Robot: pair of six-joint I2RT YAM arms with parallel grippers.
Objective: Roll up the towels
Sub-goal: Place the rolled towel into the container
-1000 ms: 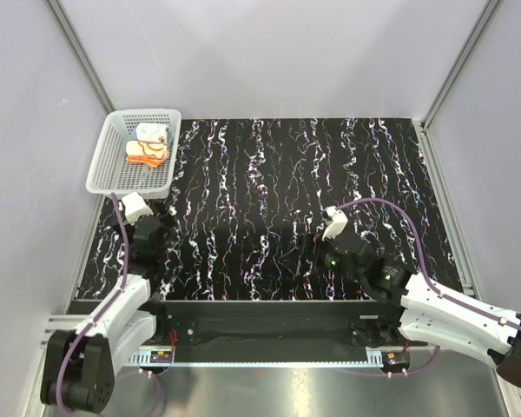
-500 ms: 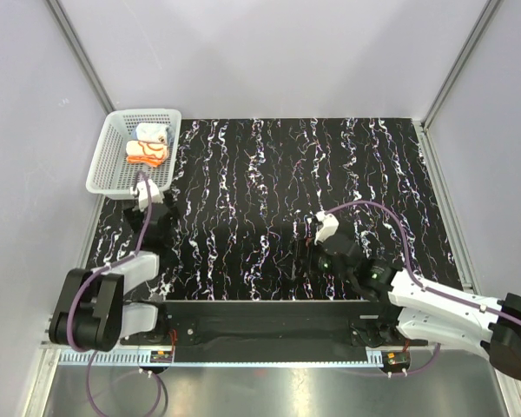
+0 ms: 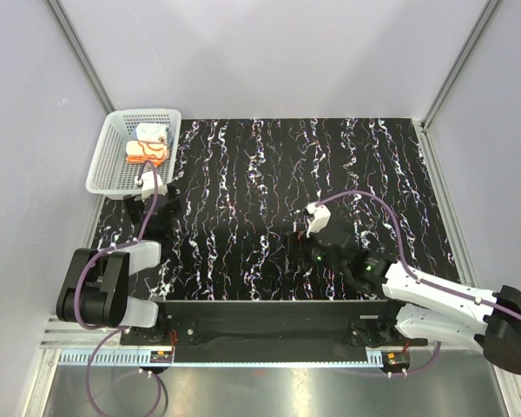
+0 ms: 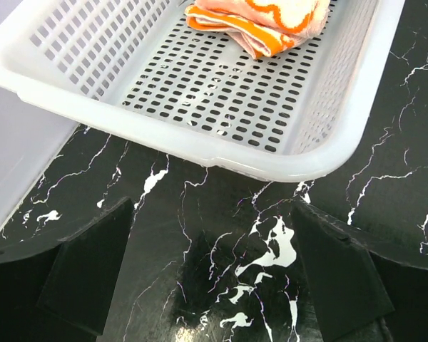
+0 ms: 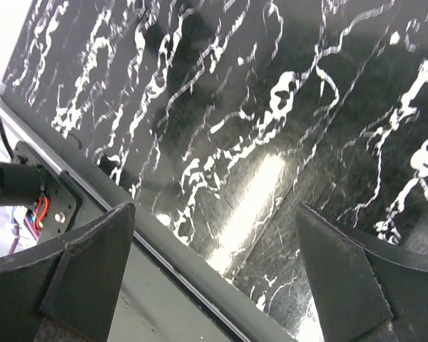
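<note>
Orange towel [image 4: 260, 20], printed with white, lies folded at the far end of the white perforated basket [image 4: 271, 165]. The basket stands in the far left corner of the black, white-veined bench [image 3: 269, 174]. From the top camera a paler towel [image 3: 150, 132], bluish-white, shows just behind the orange one in the same basket, touching it. How the paler one is folded cannot be made out.

The left hand [image 4: 212, 206] hangs low over the bench just in front of the basket's near rim. Its two dark fingers [image 4: 93, 263] are spread wide apart, with nothing between them.

The right hand [image 5: 215, 210] is well apart from the basket, over bare bench on the near right, close to the dark frame [image 5: 150, 285] along the bench's front edge. Its fingers are also spread wide and grip nothing.
</note>
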